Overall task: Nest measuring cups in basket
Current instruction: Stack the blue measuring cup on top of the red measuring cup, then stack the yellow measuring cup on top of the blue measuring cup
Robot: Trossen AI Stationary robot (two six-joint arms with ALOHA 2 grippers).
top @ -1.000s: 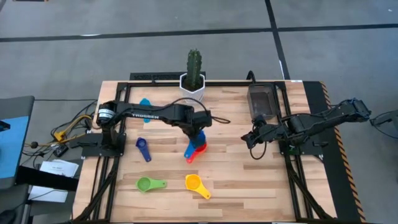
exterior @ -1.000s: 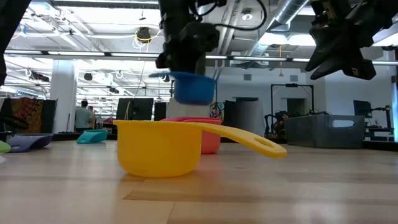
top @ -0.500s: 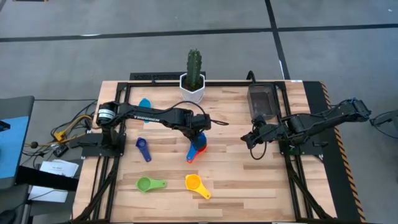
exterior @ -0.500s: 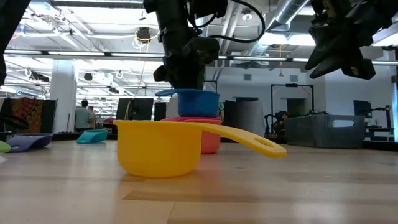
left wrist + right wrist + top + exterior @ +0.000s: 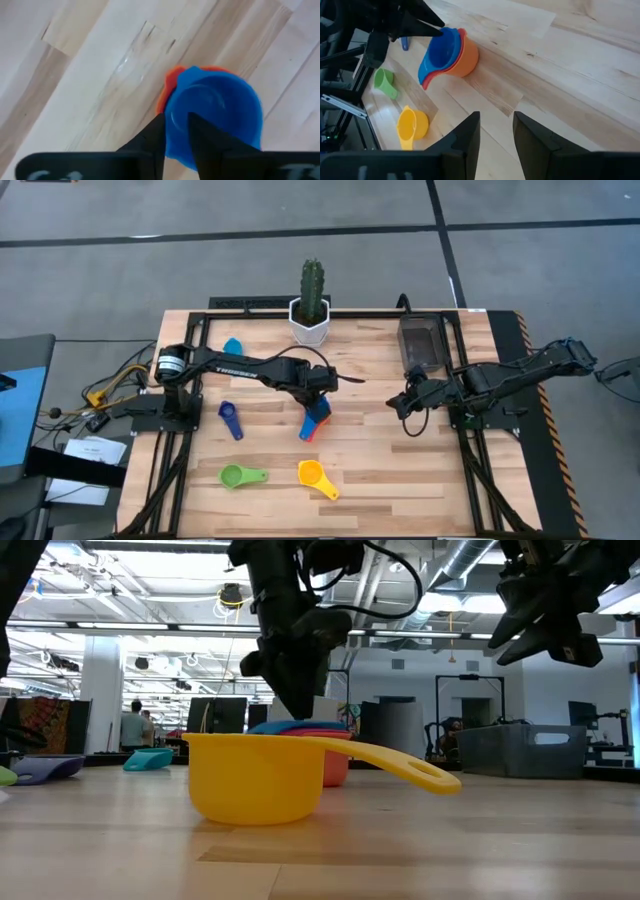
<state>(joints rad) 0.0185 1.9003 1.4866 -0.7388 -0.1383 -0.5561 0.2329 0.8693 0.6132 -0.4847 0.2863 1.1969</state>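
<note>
A blue measuring cup sits nested upright in a red cup, which sits in an orange one, at the table's middle. My left gripper comes down on this stack and is opening at the blue cup's rim. Loose on the wood lie a yellow cup, a green cup, a dark blue cup and a light blue cup. The dark grey basket stands at the far right. My right gripper hangs open over the table in front of the basket, touching nothing. My left gripper has the blue cup's rim wall between its two fingers, one finger inside the bowl and one outside. The fingers slant steeply down from above. The cup stands upright, nested in the red cup below it.
A white pot with a cactus stands at the far edge, behind the stack. Black rails run along the table's left, right and far sides. Bare wood lies between the stack and the right gripper.
My left gripper has gone down with the blue cup. The cup hung clear above the red cup a second ago and now sits nested inside it, only its rim showing in the low view.
</note>
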